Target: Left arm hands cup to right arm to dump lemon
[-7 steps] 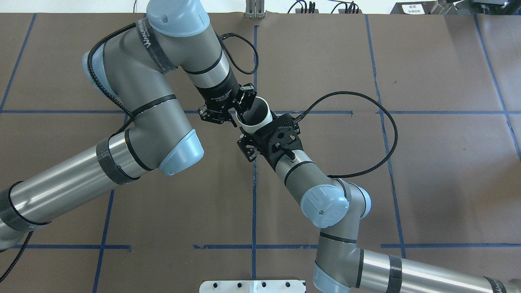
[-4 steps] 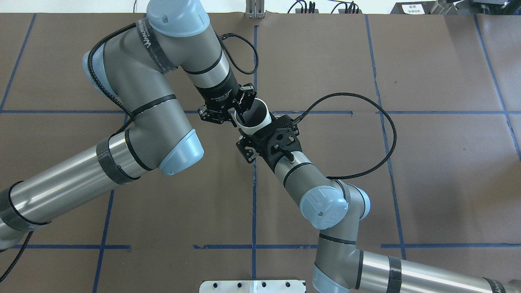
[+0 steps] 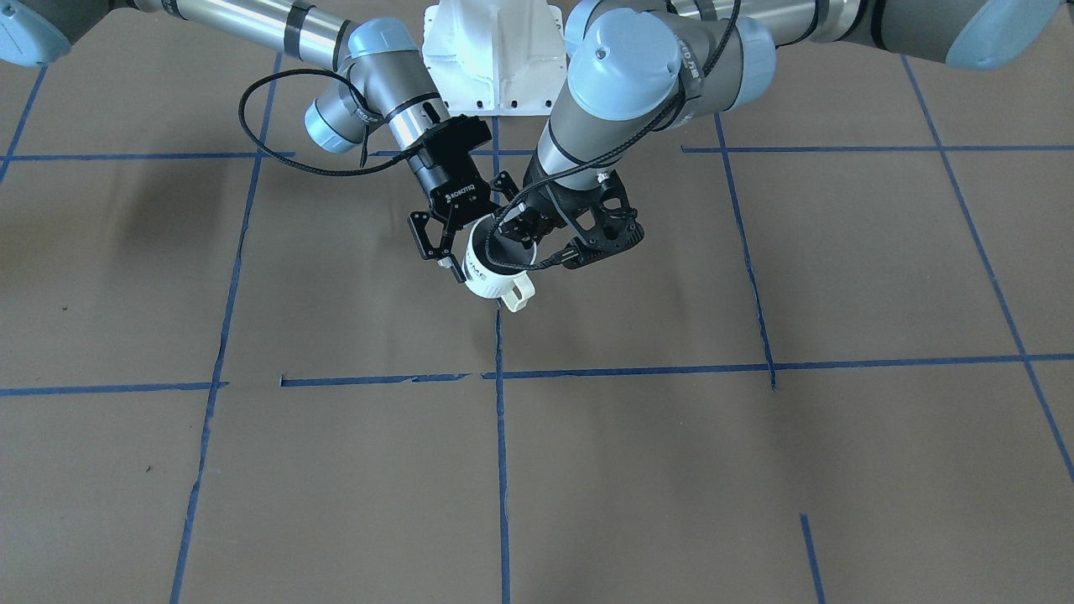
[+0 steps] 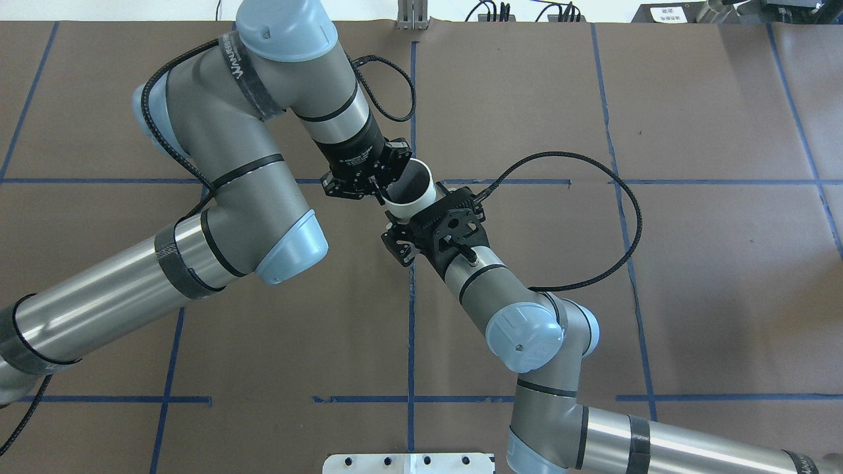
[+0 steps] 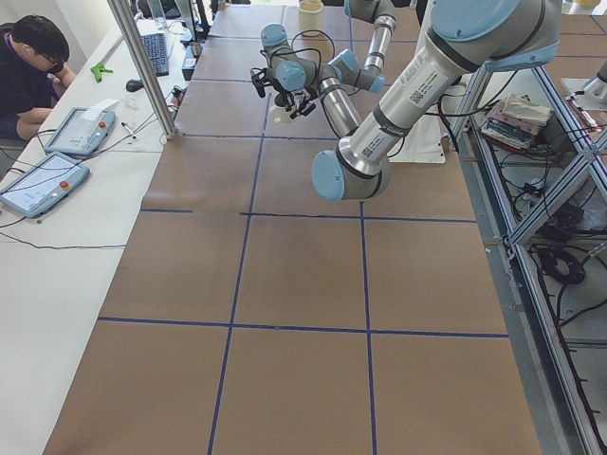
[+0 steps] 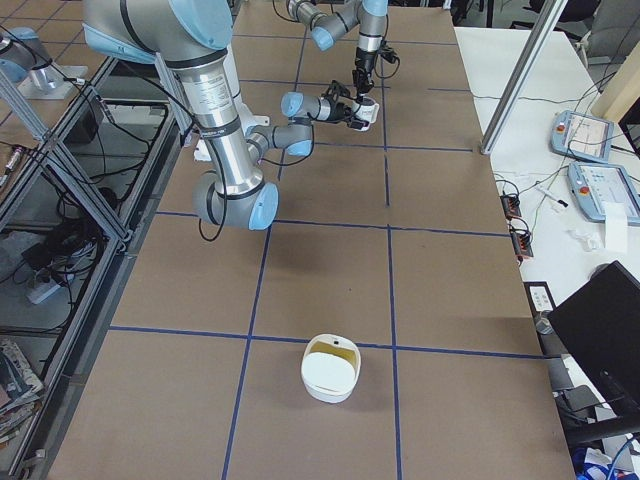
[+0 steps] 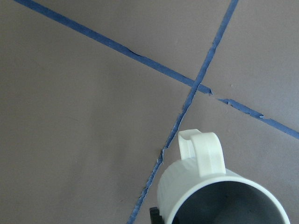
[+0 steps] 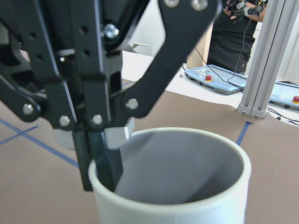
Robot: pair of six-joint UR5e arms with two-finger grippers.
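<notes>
The cup is a white mug, grey inside, held upright above the table's middle. It also shows in the front view. My left gripper comes down from above and is shut on its rim, one finger inside and one outside, as the right wrist view shows. My right gripper reaches in from the side, its fingers spread wide on either side of the mug's body. The handle points away from the robot. The lemon is hidden; only grey wall shows inside the mug.
The table is covered in brown paper with blue tape lines. A white bowl with a yellowish inside stands near the table's right end. Operators' tablets lie on the far side bench.
My right gripper has crept a little further in around the mug. My left gripper and the mug have stayed in place. The left grip on the rim has tightened.
</notes>
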